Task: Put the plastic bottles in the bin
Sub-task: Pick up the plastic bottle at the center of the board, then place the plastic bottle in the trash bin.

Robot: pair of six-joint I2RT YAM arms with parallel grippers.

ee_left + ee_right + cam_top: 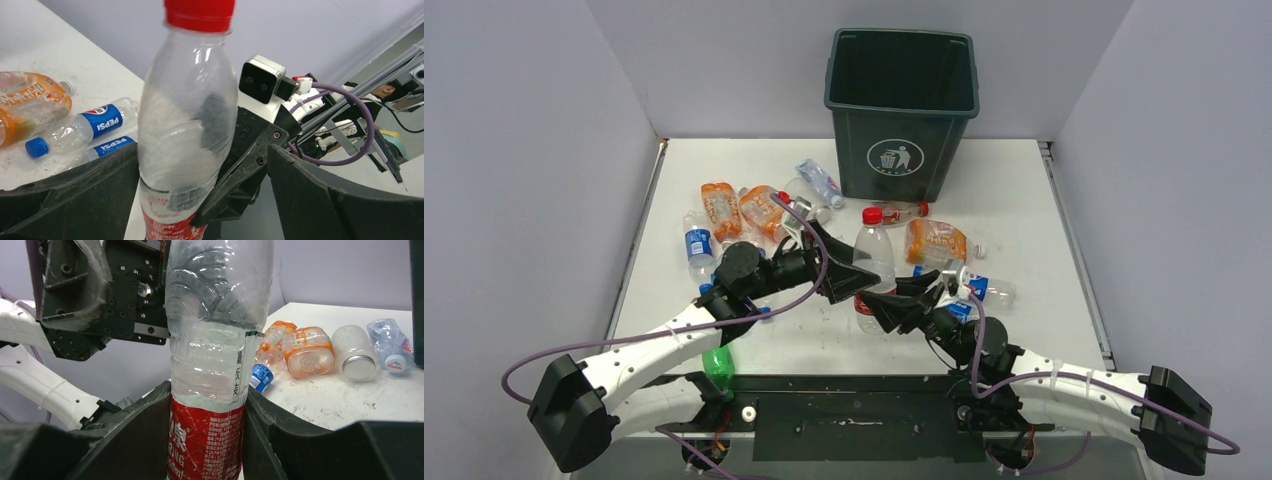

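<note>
You had the right gripper (207,407) clamped on the clear red-capped bottle (874,255). Both fingers pressed its lower body at the top of the red label, and the bottle stood upright between the two arms with its cap on top. Its base was clear of the table (1024,190).

Your left gripper (204,155) stood wide open around the same bottle, higher up. In the left wrist view the bottle sat close against one finger (75,200), with a broad gap to the other.

The bin (924,130) stood upright at the far edge of the table, well apart from the held bottle. The other bottles lay on the table between the bin and the arms. Two orange ones (721,208) lay to the left and another orange bottle (934,240) to the right. A blue-labelled bottle (697,245) lay near the left edge, and the green bottle (718,365) lay beside the left arm's base.
</note>
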